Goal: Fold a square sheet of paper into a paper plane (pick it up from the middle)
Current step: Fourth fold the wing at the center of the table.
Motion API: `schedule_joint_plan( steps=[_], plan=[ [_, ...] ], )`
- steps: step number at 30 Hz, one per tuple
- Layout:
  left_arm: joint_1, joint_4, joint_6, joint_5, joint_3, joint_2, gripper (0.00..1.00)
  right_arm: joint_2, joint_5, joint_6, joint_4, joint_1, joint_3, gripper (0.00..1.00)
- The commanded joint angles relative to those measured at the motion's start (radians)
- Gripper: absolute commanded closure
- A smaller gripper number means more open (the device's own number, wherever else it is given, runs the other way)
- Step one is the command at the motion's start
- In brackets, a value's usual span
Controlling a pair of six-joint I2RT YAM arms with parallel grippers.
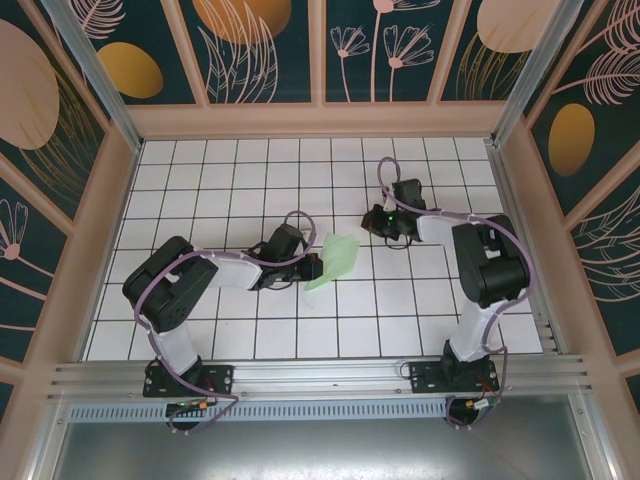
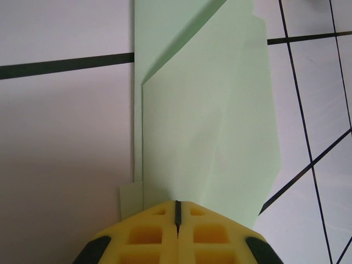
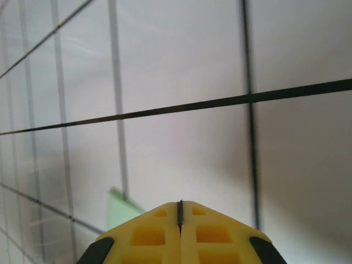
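Lying diag., paper sheet (image 1: 335, 260) runs near-L to far-R.

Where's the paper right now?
Centre of the top view: the folded paper lies at the tip of the left gripper; the right gripper sits just right of it.

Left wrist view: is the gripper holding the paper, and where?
Cannot tell: the shut left gripper meets the near end of the paper, pinched or pressed; the right gripper holds nothing.
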Motion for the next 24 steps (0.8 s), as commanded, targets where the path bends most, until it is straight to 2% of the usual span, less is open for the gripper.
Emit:
schedule_joint_plan(
  steps=[1, 8, 13, 22, 24],
  plan=[
    [0.006, 0.009, -0.066, -0.019, -0.027, 0.022, 1.0, -0.091, -0.021, 0.043, 0.021, 0.063, -0.062, 1.0],
    [0.006, 0.063, -0.122, -0.04, -0.027, 0.001, 1.0, -0.049, -0.109, 0.182, 0.144, 0.194, -0.132, 1.0],
    [0.006, 0.045, -0.115, -0.032, -0.024, 0.002, 1.0, 0.021, -0.123, 0.206, 0.161, 0.222, -0.116, 1.0],
    [0.006, -0.022, -0.087, -0.044, 0.006, -0.054, 1.0, 0.108, -0.027, 0.167, 0.032, 0.22, -0.095, 1.0],
    [0.006, -0.035, -0.085, -0.056, 0.018, -0.096, 0.97, 0.125, -0.002, 0.163, 0.011, 0.22, -0.092, 1.0]
  ],
)
